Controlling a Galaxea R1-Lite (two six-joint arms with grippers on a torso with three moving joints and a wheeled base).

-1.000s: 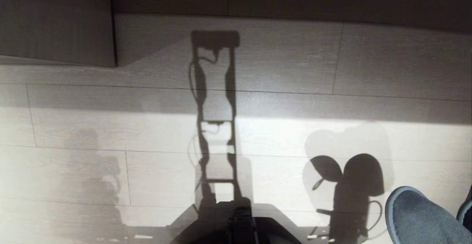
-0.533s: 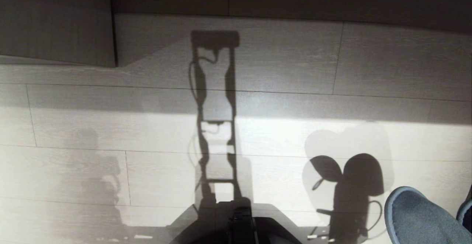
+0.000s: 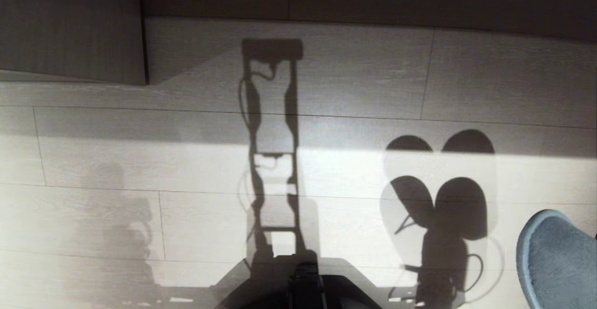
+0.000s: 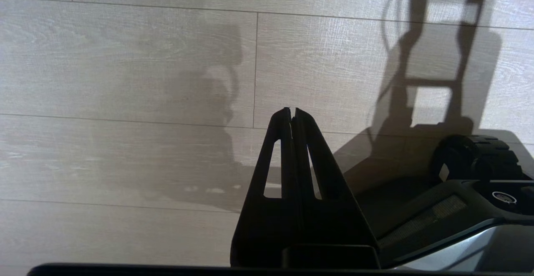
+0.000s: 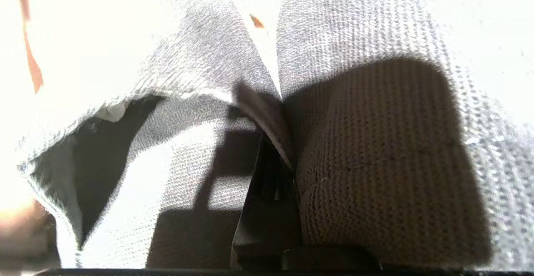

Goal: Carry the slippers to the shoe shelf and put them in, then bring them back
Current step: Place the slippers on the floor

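The low open shoe shelf of grey-brown wood-grain board (image 3: pixel 326 52) was seen across the upper part of the head view, with a darker upright panel (image 3: pixel 70 26) at the upper left and a lighter base board running to the right. Nothing was seen lying on its base board; only shadows fell on it.

Two soft slippers with slate blue-grey insoles and woven fabric uppers (image 5: pixel 375 151) were counted in the right wrist view, pressed side by side and filling most of that picture. In the head view only one of them (image 3: pixel 557 262) was caught, at the lower right corner, raised above the pale wood-plank floor (image 3: pixel 140 159); paired rounded shadows were cast on the planks to its left.

The right gripper (image 5: pixel 267 142) was seen closed down tight, its dark fingers pinched on the adjoining inner edges of the two slippers, so that both were held together.

The left gripper (image 4: pixel 292 111) was seen over bare floor planks, its two black fingers pressed together at the tips with nothing between them. The dark base of the robot (image 3: pixel 303 285) was visible at the bottom centre of the head view.
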